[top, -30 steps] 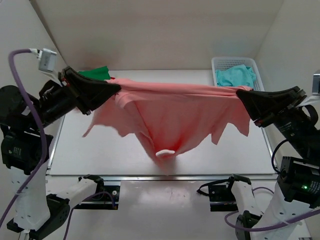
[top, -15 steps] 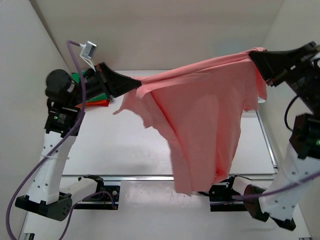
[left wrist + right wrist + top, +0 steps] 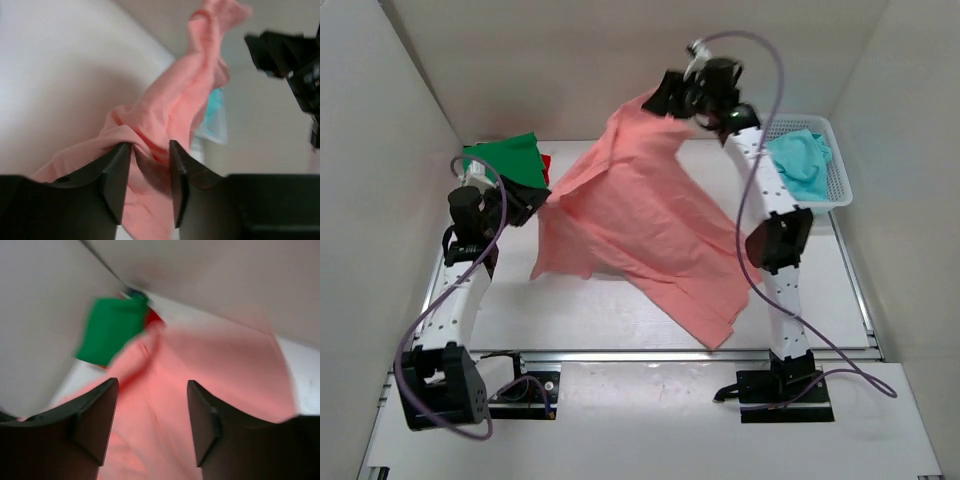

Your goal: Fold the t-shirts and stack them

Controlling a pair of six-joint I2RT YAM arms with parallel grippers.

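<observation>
The salmon pink t-shirt (image 3: 640, 220) hangs spread from the back centre down to the table's front right. My right gripper (image 3: 665, 98) is high at the shirt's top edge. In the right wrist view it (image 3: 152, 385) stands open, with the pink cloth (image 3: 210, 370) loose beneath it. My left gripper (image 3: 535, 200) is at the shirt's left edge. Its jaws (image 3: 150, 150) are parted, with a bunch of pink cloth (image 3: 175, 100) lying between them. A green t-shirt (image 3: 505, 158) lies on an orange-red one (image 3: 545, 165) at the back left. The turquoise t-shirt (image 3: 800, 160) lies in the basket.
The white mesh basket (image 3: 842, 190) stands at the back right against the wall. Enclosure walls close in the left, back and right sides. Bare table (image 3: 570, 300) shows in front of the pink shirt, up to the metal front rail (image 3: 620, 352).
Both grippers have opened. The right arm swung from the far right to the back centre, the left arm dropped toward the back left, and the stretched pink shirt now sags onto the table.
</observation>
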